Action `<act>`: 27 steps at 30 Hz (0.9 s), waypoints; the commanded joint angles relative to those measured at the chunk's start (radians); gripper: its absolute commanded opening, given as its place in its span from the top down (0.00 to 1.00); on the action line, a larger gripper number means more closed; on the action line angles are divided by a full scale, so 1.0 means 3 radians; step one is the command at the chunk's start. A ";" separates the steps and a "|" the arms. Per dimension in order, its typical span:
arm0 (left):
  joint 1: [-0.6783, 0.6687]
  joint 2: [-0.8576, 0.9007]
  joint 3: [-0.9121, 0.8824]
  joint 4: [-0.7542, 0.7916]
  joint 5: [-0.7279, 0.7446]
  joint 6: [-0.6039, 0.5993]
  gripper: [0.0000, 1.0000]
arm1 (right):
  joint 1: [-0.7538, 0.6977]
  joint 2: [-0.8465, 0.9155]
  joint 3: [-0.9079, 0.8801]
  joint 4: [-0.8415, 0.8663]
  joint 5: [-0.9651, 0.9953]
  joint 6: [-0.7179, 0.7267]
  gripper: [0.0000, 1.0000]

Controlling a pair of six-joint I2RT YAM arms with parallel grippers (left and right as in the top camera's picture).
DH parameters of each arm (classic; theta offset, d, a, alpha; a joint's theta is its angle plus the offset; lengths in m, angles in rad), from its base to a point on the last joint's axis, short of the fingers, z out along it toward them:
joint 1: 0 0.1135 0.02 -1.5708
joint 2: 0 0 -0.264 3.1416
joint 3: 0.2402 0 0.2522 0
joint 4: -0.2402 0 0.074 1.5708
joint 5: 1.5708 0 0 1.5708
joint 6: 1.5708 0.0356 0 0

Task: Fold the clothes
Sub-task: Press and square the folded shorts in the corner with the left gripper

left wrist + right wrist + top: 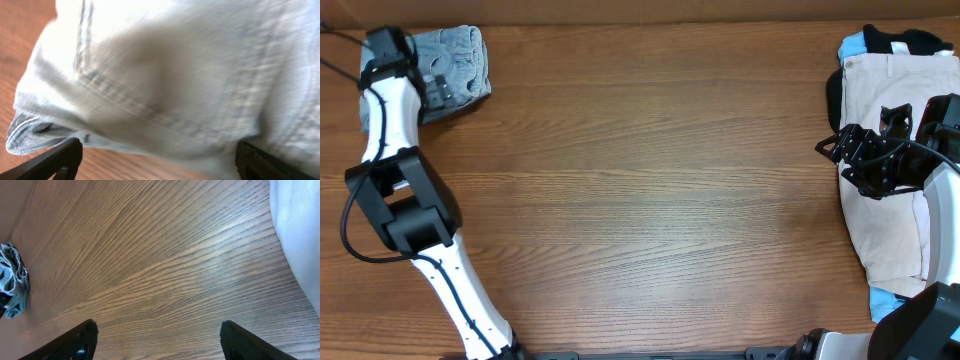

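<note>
A folded pale grey-blue denim garment [455, 62] lies at the table's far left corner; it fills the left wrist view [175, 75]. My left gripper [438, 88] hovers at its near edge, open, fingers [157, 157] spread with denim and bare wood between them. A pile of clothes sits at the right edge, topped by beige trousers [885, 110], with blue and black garments beneath. My right gripper [832, 148] is open and empty over bare wood [157, 335] just left of the pile. A pale edge of the pile [300, 235] shows in the right wrist view.
The wooden table [650, 190] spans the view between the two garments. A black garment [905, 40] and blue cloth [852, 46] lie at the pile's far end. The folded denim garment [12, 280] shows far off in the right wrist view.
</note>
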 commanded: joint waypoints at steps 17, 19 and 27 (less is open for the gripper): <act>-0.0268 0.0103 0.0109 0.0408 0.0395 -0.0404 0.00 | 0.0000 0.0000 0.0020 0.0045 0.0098 -0.0027 0.15; -0.0290 0.0198 0.0109 0.0444 0.0479 -0.0403 0.00 | 0.0000 0.0000 0.0020 0.0053 0.0099 -0.0027 0.15; -0.0446 0.0478 0.0109 0.0434 0.0488 -0.0401 0.00 | 0.0000 0.0000 0.0020 0.0053 0.0149 -0.0027 0.15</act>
